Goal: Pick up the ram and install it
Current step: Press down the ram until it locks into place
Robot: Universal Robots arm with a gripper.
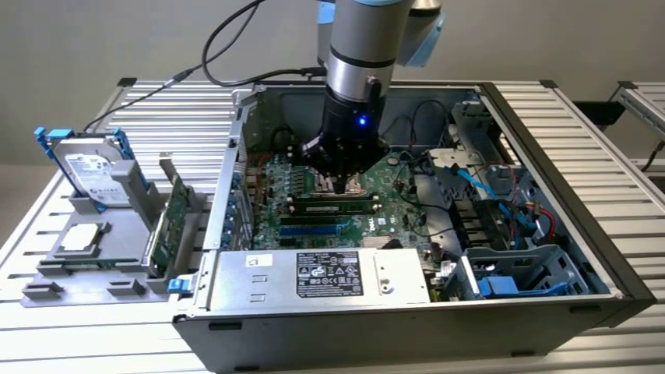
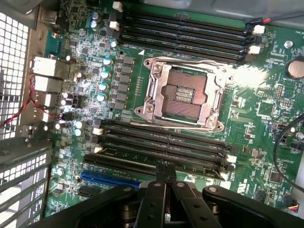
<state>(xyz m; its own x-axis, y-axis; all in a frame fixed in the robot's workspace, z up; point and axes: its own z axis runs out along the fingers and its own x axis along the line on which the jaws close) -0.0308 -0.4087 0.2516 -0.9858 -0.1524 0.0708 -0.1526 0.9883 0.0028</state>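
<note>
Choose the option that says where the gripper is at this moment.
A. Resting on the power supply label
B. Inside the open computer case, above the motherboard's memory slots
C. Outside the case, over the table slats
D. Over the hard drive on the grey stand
B: the gripper hangs inside the open computer case, fingers together just above the memory slots beside the empty processor socket.

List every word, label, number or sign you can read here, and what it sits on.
None can be read.
White label on the power supply: print too small.
Sticker on the hard drive: blurred.
White markings on the motherboard: too small.
Marks by the CPU socket: illegible.
</note>
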